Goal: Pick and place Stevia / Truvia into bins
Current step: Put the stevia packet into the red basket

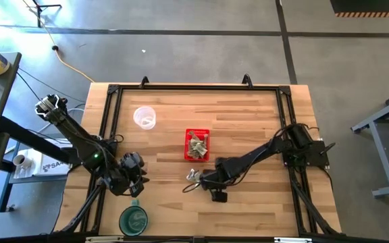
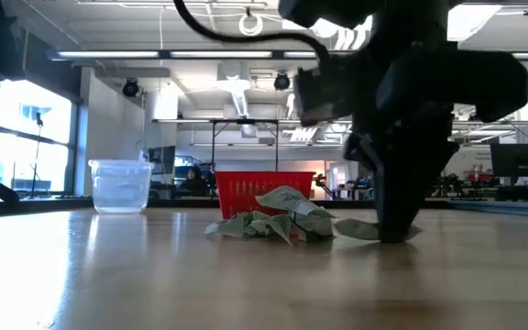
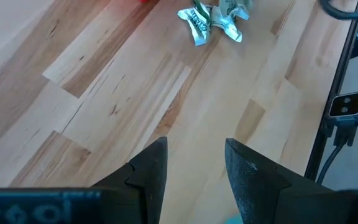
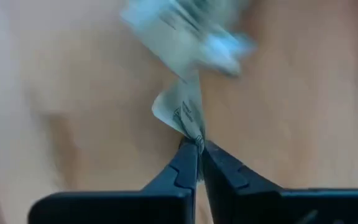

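2 arms on the wood table (image 1: 248, 121): right pincer (image 4: 197, 149) clamped on a sachet (image 4: 182, 112), left pincer (image 3: 194, 168) apart.

Two dark, jointed arms; black wedge-shaped fingers (image 3: 151, 171); a small green light.

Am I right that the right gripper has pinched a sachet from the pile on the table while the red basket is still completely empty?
Not quite: the red basket already holds sachets, as the high view shows. The rest stands: the right gripper is shut on a sachet at the pile on the table.
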